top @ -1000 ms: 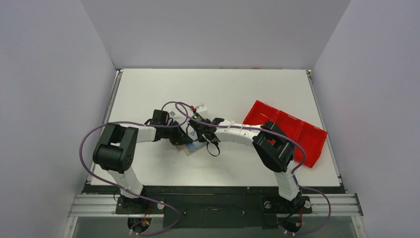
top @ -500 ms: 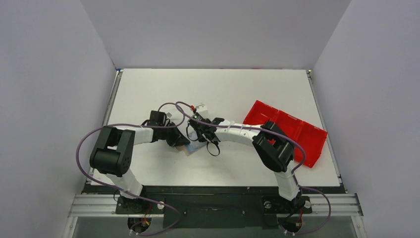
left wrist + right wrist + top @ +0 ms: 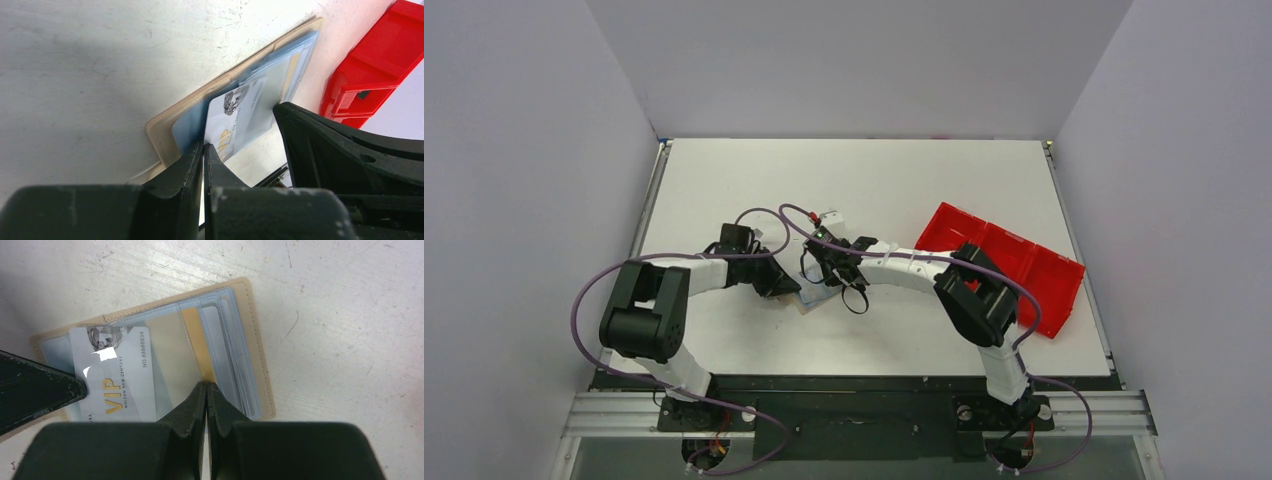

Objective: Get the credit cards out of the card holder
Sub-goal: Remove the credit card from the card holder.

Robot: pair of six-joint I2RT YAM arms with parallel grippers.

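The tan card holder (image 3: 257, 347) lies open and flat on the white table, also seen in the top view (image 3: 807, 301). A pale grey credit card (image 3: 125, 375) marked VIP sticks partway out of its left pockets. More light blue credit cards (image 3: 227, 345) sit tucked in the right pockets. My left gripper (image 3: 204, 146) is shut, its tips pinching the grey card's (image 3: 240, 117) edge. My right gripper (image 3: 206, 385) is shut with nothing between its fingers. Its tips press down on the holder's middle. In the top view both grippers meet over the holder, left gripper (image 3: 792, 289) and right gripper (image 3: 822, 283).
A red compartment tray (image 3: 1014, 262) stands at the right of the table, behind the right arm, and shows in the left wrist view as the red tray (image 3: 370, 75). Purple cables loop over both arms. Grey walls enclose the table on three sides.
My left arm has drawn back to the left, its gripper sliding away from the holder's middle with the grey card. The right arm has stayed where it was.
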